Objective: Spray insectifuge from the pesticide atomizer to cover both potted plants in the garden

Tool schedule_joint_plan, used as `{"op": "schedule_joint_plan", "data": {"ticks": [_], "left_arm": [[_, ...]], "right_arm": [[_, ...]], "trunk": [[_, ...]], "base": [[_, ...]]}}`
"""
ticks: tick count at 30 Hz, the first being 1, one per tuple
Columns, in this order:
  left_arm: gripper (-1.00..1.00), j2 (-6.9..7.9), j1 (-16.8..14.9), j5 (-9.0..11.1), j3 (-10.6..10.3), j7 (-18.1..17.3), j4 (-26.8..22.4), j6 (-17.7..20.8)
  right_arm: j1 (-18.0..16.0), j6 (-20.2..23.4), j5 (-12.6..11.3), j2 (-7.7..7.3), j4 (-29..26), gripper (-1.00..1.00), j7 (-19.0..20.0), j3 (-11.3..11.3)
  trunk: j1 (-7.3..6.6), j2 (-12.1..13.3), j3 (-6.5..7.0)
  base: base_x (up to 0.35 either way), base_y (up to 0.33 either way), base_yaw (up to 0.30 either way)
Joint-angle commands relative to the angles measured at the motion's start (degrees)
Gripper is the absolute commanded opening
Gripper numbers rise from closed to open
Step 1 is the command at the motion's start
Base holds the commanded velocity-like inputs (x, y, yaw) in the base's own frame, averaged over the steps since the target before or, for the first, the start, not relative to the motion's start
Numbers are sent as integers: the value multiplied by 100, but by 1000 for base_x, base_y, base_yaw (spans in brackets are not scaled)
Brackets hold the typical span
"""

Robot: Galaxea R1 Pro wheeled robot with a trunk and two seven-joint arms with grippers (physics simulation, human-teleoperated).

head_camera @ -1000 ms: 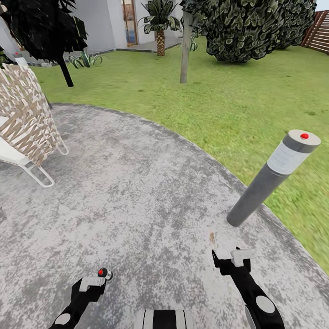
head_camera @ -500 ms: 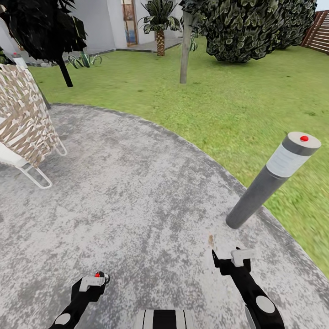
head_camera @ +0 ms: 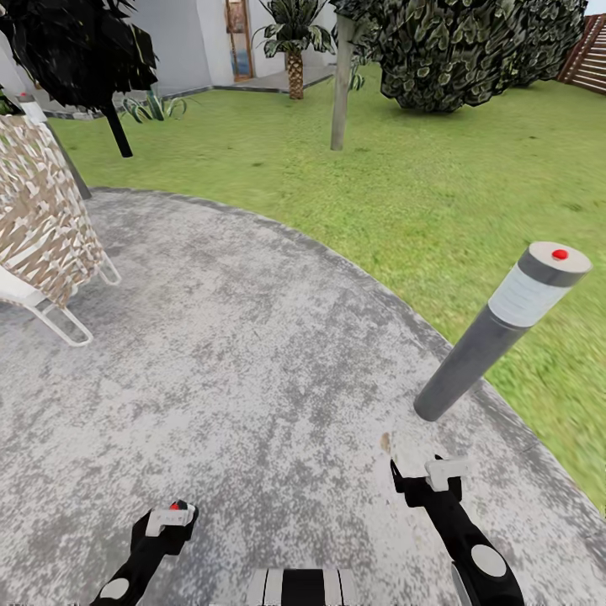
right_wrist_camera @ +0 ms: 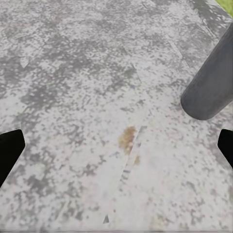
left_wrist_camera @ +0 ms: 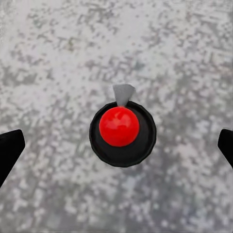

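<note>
A small dark round bottle top with a red cap and a grey spout, seemingly the pesticide atomizer (left_wrist_camera: 119,127) seen from above, stands on the grey stone patio (head_camera: 252,337). My left gripper (left_wrist_camera: 119,144) hangs right over it, open, fingertips wide apart on either side and not touching. In the head view only the atomizer's red cap (head_camera: 175,506) peeks out by the left gripper (head_camera: 172,518). My right gripper (head_camera: 421,475) is open over bare stone. One potted plant (head_camera: 156,107), a low rosette, sits far off by the building.
A grey bollard lamp (head_camera: 497,337) leans up at the patio's edge just beyond my right gripper, also seen as the bollard (right_wrist_camera: 211,82). A woven chair (head_camera: 38,227) stands at the left. Lawn, a thin trunk (head_camera: 341,84), a palm (head_camera: 295,42) and a big bush (head_camera: 463,50) lie beyond.
The whole view has shifted slightly. The atomizer's top, which showed beside my left gripper's tip, now sits mostly under that gripper. The right arm looks unchanged.
</note>
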Motion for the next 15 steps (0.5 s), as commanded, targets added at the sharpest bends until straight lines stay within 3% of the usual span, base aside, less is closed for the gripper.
{"op": "schedule_joint_plan", "data": {"ticks": [1,15], "left_arm": [[100,-6,-3,-56,49,-32,3,-122],[100,-9,-12,-56,49,-32,2,-224]], "right_arm": [[-1,32,60,2,-10,100,36,-10],[-1,32,60,2,-10,100,37,-11]], "trunk": [[1,-3,-33],[37,-22,-464]], "base": [[0,0,0],[0,0,0]]}}
